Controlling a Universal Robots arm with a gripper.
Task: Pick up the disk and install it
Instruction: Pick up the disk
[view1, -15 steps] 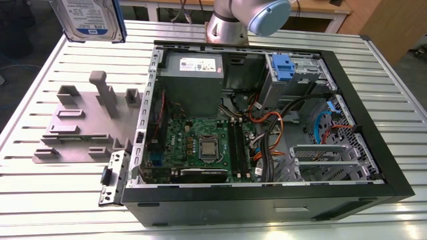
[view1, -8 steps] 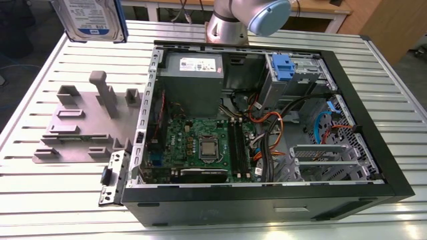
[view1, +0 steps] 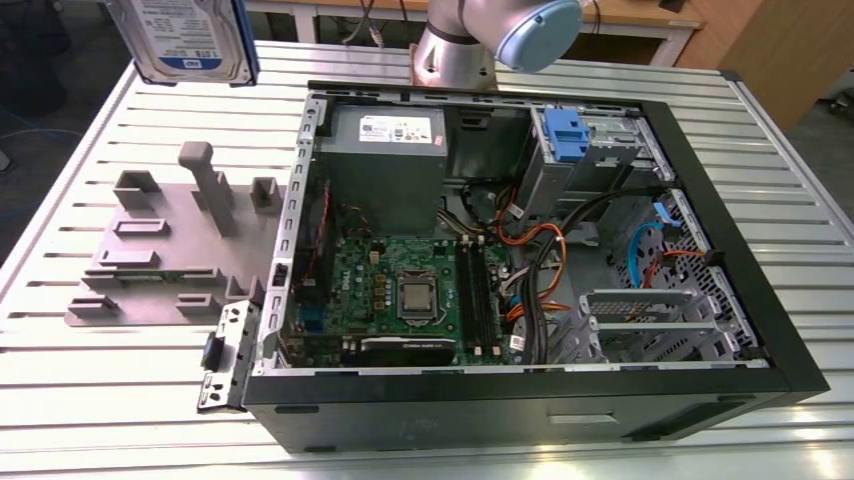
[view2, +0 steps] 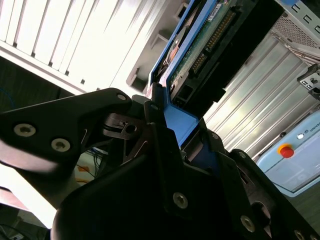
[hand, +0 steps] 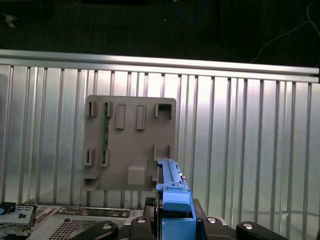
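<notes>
An open computer case (view1: 534, 400) lies on its side on a ribbed metal surface (view1: 80, 400), and everything else is placed by it.

In the exterior view, one disk (view1: 180, 40) is seen raised in the air, off to the exterior view's left of the case and clear of the surface, its blue-and-white label turned to the camera. One grey fixture plate (view1: 160, 250) with upright pegs lies just beside the case on that same side. One robot arm (view1: 481, 40) rises behind the case. Inside the case are seen a green motherboard (view1: 400, 290), a grey metal box (view1: 384, 160) and one small blue latch (view1: 566, 135).

The grasp itself is shown in the second wrist view: the black end effector (view2: 175, 135) is clenched on the disk (view2: 197, 47) at its blue rail, and the disk's green circuit-board underside is exposed. A red button (view2: 286, 150) on a pale housing is seen in the background.

In the first wrist view, the fixture plate (hand: 130, 130) is seen from above — the disk's blue edge (hand: 172, 187) and the end effector (hand: 172, 227) are held over the surface (hand: 250, 150) near it. A dark floor lies beyond the surface's rim.
</notes>
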